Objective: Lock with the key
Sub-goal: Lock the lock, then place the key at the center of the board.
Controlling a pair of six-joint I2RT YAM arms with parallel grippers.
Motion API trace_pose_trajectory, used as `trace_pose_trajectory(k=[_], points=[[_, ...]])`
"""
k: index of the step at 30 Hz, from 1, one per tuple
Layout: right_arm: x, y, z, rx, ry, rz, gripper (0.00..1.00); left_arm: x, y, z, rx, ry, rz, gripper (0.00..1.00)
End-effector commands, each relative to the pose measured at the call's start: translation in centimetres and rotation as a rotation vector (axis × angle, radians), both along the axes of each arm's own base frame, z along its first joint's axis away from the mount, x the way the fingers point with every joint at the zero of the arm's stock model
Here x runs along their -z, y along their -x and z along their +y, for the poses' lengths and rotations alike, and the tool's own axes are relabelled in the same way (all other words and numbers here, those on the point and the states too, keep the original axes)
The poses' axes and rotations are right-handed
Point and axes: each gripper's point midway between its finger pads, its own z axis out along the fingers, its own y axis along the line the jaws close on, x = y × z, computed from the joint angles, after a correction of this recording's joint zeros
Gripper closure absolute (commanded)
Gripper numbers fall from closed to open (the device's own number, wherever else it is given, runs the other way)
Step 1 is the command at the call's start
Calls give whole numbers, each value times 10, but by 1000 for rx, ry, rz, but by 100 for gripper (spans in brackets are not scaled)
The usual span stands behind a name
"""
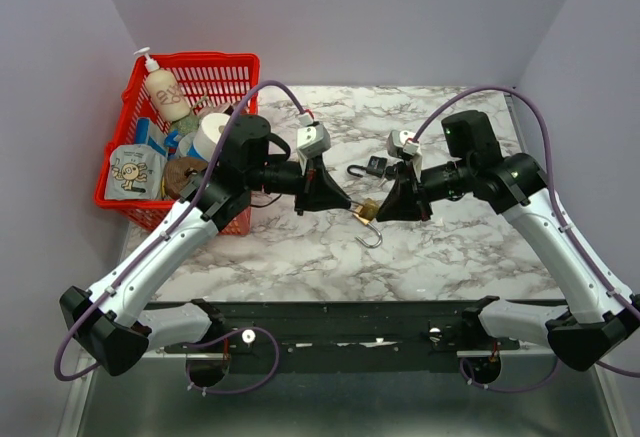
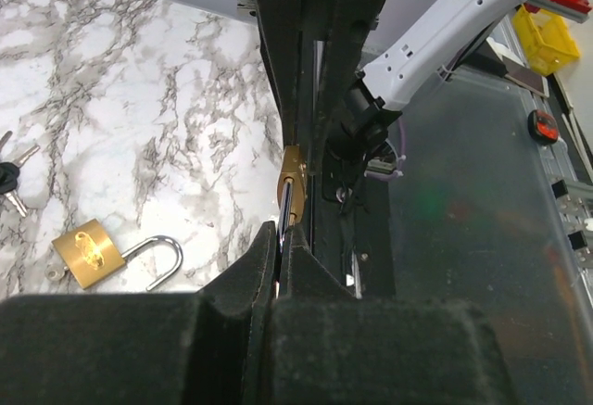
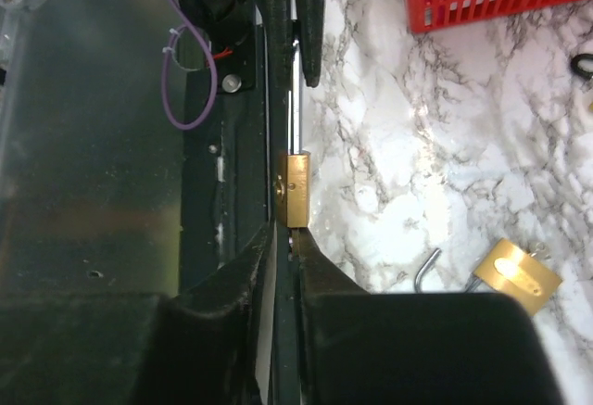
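Two brass padlocks appear: the raised padlock [image 3: 296, 187] sits in the air between the arms above the marbled surface [image 1: 450, 247], its steel shackle pinched by the pressed-together fingers of the left end effector [image 2: 285, 234]; the right end effector [image 3: 287, 234] has its fingers nearly together at the opposite end of the body, and whether they grip anything cannot be told. The second padlock [image 2: 88, 252] lies flat on the surface, shackle swung open; the keys [image 2: 9, 187] lie apart from it.
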Motion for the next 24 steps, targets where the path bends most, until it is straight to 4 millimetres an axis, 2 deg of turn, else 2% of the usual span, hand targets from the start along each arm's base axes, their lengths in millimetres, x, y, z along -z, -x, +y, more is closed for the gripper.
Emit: trace_pose_trajectory(k=[1, 2, 9, 12, 13, 15, 16, 18, 19, 21, 22, 24], points=[[1, 4, 0, -14, -7, 12, 94, -9, -2, -2, 5, 39, -26, 100], [2, 3, 0, -9, -1, 16, 99, -9, -3, -2, 0, 37, -26, 100], [31, -1, -12, 33, 79, 52, 99, -8, -27, 3, -64, 41, -8, 100], [50, -5, -23, 55, 108, 89, 99, -11, -39, 5, -77, 46, -11, 100], [55, -15, -32, 95, 110, 101, 99, -12, -43, 4, -73, 46, -18, 100], [62, -19, -42, 118, 106, 156, 99, -12, -48, 4, -75, 42, -28, 100], [69, -34, -55, 160, 111, 161, 99, -12, -51, 4, -78, 40, -32, 100], [84, -46, -74, 226, 158, 192, 99, -11, -56, 3, -87, 39, -44, 100], [96, -64, -94, 296, 167, 219, 99, -9, -59, 1, -92, 36, -38, 100], [118, -77, -119, 384, 199, 294, 99, -10, -62, -1, -99, 44, -29, 100], [127, -92, -151, 509, 199, 339, 99, -9, -65, -2, -107, 46, -21, 100], [160, -112, -189, 679, 270, 445, 99, -10, -67, -4, -114, 58, -12, 100]])
